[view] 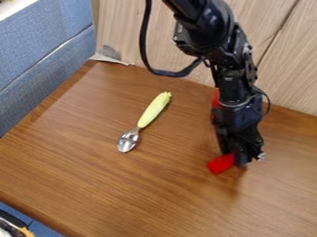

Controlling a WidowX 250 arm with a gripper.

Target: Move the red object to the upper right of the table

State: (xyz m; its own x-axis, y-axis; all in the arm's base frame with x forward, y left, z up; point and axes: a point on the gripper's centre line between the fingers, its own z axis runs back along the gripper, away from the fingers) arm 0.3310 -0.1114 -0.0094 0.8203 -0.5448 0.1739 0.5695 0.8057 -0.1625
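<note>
The black gripper (240,156) hangs down low over the right part of the wooden table. A small bright red block-like object (221,164) is at its lower end, sticking out to the left of it. The right end of this object is hidden behind the gripper. Whether it rests on the tabletop or is held slightly above it, I cannot tell. A second red patch (215,104) is visible farther back, at the left edge of the arm, which hides most of it.
A spoon (128,140) with a pale yellow-green handle (155,109) lies left of the gripper on the wooden table (111,185). Wood-grain panels (127,28) stand behind the table, and a blue padded surface (46,55) borders its left side.
</note>
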